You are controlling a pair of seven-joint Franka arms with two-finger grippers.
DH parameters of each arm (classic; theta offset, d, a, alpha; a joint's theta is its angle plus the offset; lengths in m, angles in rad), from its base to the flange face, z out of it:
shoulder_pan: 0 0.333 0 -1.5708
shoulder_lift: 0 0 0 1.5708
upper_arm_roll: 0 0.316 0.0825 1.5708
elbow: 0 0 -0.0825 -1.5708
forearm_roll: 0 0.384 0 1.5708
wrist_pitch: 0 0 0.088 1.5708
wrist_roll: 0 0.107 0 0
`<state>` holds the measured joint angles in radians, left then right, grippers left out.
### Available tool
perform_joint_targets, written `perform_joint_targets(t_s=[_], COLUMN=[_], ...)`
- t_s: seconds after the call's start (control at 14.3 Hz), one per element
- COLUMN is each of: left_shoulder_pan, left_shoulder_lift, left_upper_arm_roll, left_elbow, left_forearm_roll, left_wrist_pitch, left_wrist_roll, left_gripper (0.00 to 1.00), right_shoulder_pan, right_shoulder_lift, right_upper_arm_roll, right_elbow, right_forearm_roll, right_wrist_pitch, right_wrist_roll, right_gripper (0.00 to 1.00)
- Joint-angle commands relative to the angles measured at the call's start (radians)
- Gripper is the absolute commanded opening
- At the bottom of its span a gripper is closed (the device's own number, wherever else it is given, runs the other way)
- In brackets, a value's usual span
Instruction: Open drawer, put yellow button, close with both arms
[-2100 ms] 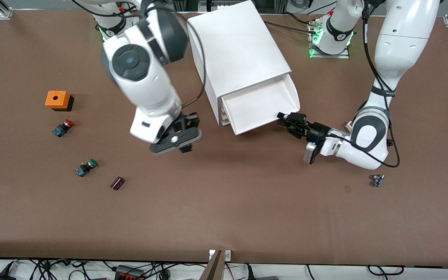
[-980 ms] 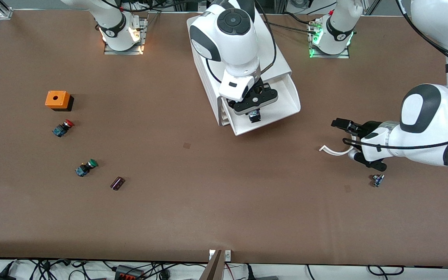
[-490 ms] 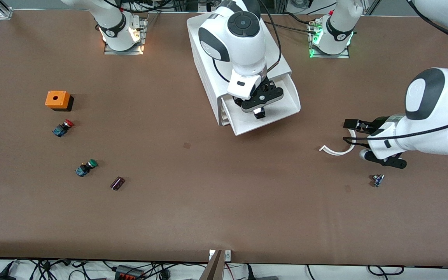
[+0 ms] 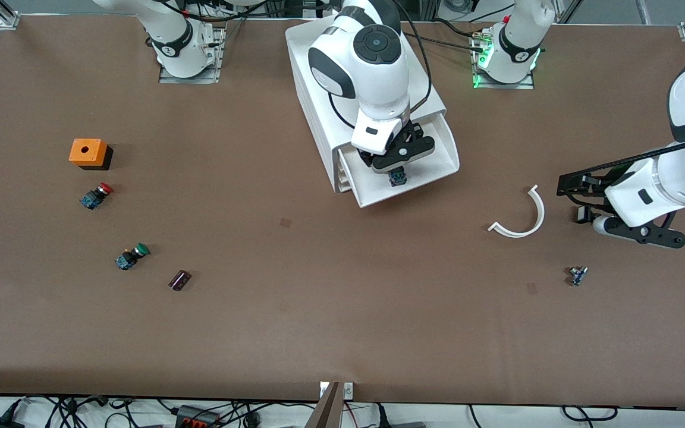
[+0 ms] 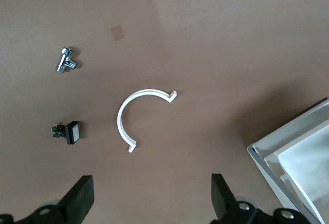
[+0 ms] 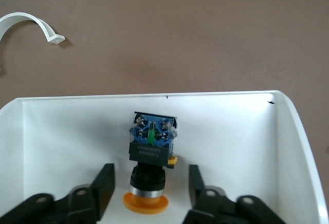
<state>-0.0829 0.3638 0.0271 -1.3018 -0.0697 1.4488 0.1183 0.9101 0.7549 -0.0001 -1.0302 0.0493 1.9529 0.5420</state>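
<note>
The top drawer of the white cabinet is pulled out. The yellow button lies in it, near the drawer's front wall. In the right wrist view the button rests on the white drawer floor, yellow-orange cap toward the camera. My right gripper is over the drawer, open, with a finger on each side of the button and apart from it. My left gripper is open and empty over bare table toward the left arm's end; its fingers stand wide apart.
A white curved strip lies between the cabinet and the left gripper, a small metal fitting nearer the camera. An orange box, a red button, a green button and a dark piece lie toward the right arm's end.
My right gripper carried the yellow button over the open drawer, lowered it and let it go. My left gripper left the drawer's corner and drew back toward its end of the table.
</note>
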Motion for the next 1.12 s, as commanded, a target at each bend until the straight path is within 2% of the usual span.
perform_joint_targets(t_s=[0.0,0.14,0.35,0.56,0.77,1.05], left_shoulder_pan=[-0.001,-0.006,-0.011,-0.028,-0.029,-0.031], left_shoulder_lift=[0.029,0.024,0.021,0.024,0.015,0.010], left_upper_arm_roll=[0.000,-0.006,-0.013,-0.084,-0.171,-0.330], left_elbow=[0.036,0.036,0.024,-0.025,-0.128,-0.287], left_forearm_roll=[0.025,0.022,0.011,0.005,-0.004,0.014], left_wrist_pitch=[-0.002,-0.007,-0.037,-0.039,0.080,0.315], left_wrist_roll=[-0.048,-0.148,-0.230,-0.287,-0.480,-0.759], left_gripper=[1.00,1.00,1.00,1.00,1.00,1.00], right_shoulder_pan=[-0.014,-0.042,-0.156,-0.304,-0.427,-0.575], right_shoulder_lift=[-0.005,-0.014,-0.055,-0.058,-0.057,-0.057], right_upper_arm_roll=[0.003,-0.001,-0.006,-0.011,-0.011,-0.009], right_elbow=[0.076,0.142,0.144,0.134,0.105,0.073], right_forearm_roll=[0.009,0.007,-0.002,-0.011,-0.087,-0.080], right_wrist_pitch=[-0.092,-0.185,-0.253,-0.276,-0.337,-0.347], right_wrist_roll=[0.019,0.018,0.007,-0.039,-0.127,-0.143], right_gripper=[1.00,1.00,1.00,1.00,1.00,1.00])
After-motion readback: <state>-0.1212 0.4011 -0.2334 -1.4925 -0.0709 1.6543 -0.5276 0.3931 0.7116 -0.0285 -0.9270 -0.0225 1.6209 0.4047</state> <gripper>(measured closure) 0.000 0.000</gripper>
